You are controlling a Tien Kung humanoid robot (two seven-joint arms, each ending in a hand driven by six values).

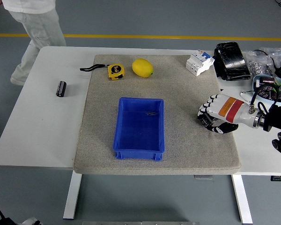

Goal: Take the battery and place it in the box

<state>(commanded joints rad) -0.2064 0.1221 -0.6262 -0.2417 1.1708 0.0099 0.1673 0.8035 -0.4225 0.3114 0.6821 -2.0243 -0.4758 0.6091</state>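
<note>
My right hand [210,120] is over the right part of the grey mat [178,93], its fingers curled around a small black battery [207,121] that is mostly hidden inside the grasp. The blue box [140,127] sits open and empty in the middle of the mat, to the left of that hand. A second black battery [61,88] lies on the bare white table [42,126] at the far left. A small part of my left arm shows at the bottom left corner.
A yellow tape measure [114,71] and a lemon [142,67] lie at the mat's far edge. A white breaker [199,62], a black pouch [231,60] and a bowl of parts [269,87] crowd the far right. A person [35,28] walks past the table's far left corner.
</note>
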